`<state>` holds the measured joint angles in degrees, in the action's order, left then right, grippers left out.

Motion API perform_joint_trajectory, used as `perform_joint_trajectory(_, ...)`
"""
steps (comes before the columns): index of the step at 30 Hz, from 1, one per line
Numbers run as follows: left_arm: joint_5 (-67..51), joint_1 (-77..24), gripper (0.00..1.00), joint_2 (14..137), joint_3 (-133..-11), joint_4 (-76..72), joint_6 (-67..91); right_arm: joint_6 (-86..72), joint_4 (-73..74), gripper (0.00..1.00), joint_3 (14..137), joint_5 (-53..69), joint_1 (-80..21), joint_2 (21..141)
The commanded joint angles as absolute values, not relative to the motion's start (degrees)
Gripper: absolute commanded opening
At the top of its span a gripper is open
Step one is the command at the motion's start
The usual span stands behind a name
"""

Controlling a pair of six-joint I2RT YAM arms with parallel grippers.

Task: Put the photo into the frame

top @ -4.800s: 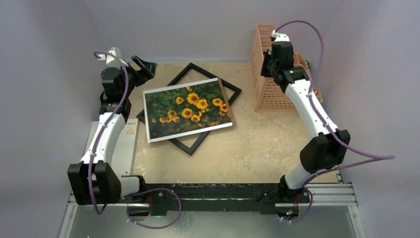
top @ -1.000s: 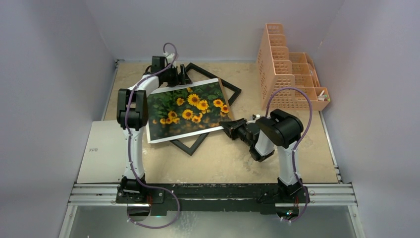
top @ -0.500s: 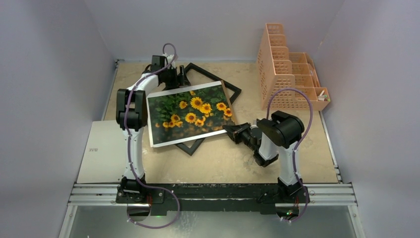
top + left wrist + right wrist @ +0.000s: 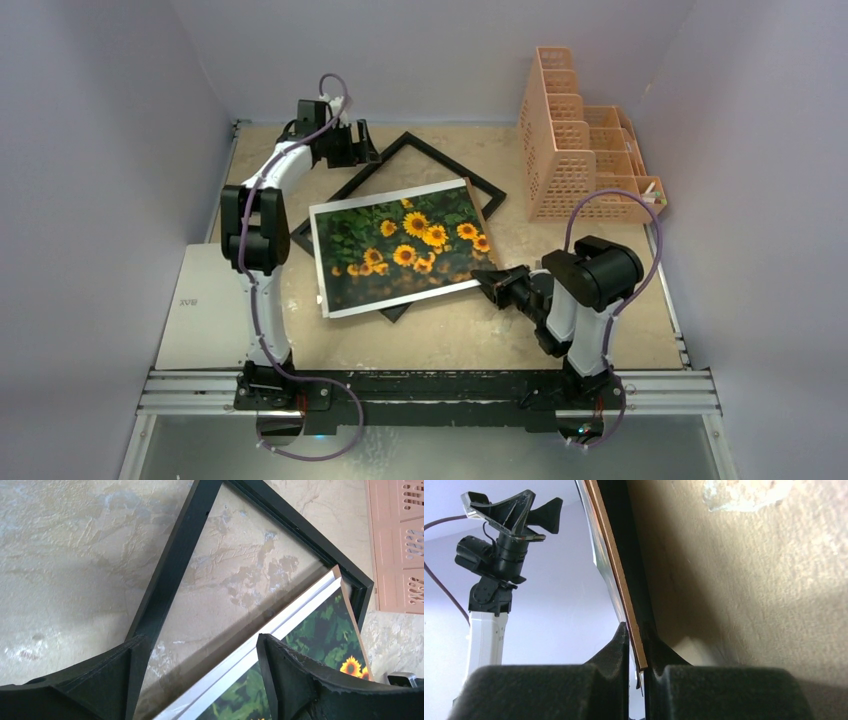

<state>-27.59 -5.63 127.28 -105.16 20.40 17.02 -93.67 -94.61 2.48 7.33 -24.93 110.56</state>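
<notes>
The sunflower photo point(image 4: 400, 245) lies skewed across the black frame point(image 4: 455, 165) in the middle of the table. My right gripper point(image 4: 493, 283) is shut on the photo's near right corner. In the right wrist view the photo's brown-backed edge point(image 4: 616, 575) runs down between the pinching fingers of that gripper point(image 4: 636, 640). My left gripper point(image 4: 355, 145) hovers open at the frame's far left side. Seen from the left wrist, that gripper point(image 4: 200, 650) spans the frame's rail point(image 4: 175, 565) and the photo's white-bordered far edge point(image 4: 320, 630), holding nothing.
A peach mesh organizer point(image 4: 575, 130) stands at the back right, and its side shows in the left wrist view point(image 4: 400, 545). A pale grey slab point(image 4: 215, 310) lies at the near left beside the left arm. Walls close in on three sides.
The right gripper closed on the photo's near right corner and dragged the photo right and toward the near edge. The left gripper drew back a little toward the far left.
</notes>
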Motion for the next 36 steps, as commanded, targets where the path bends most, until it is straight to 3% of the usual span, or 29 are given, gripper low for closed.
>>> perform_joint_trajectory(1, -25.4, -5.4, 0.82, 121.4, -101.5, 20.2, 18.6, -91.0, -118.4, 0.00, -6.6, 6.0, -23.1, 109.8)
perform_joint_trajectory(7, -21.2, -5.3, 0.82, 120.5, -101.0, 23.2, 16.7, -84.4, -98.2, 0.00, 0.9, 10.2, -22.6, 97.0)
perform_joint_trajectory(11, -18.0, -5.3, 0.82, 120.3, -102.2, 24.9, 16.2, -70.8, -64.3, 0.00, 13.0, 7.4, -22.9, 80.3)
perform_joint_trajectory(15, -15.7, -5.1, 0.82, 120.3, -103.2, 25.9, 16.1, -63.8, -48.7, 0.00, 21.3, 6.7, -22.9, 71.4)
perform_joint_trajectory(24, -6.6, -3.5, 0.82, 119.6, -104.8, 29.3, 18.0, -62.1, -41.1, 0.00, 34.4, 10.5, -22.8, 72.7)
perform_joint_trajectory(36, -1.6, 3.5, 0.82, 114.5, -104.0, 31.8, 24.5, -65.4, -38.5, 0.00, 54.9, 14.9, -22.8, 88.8)
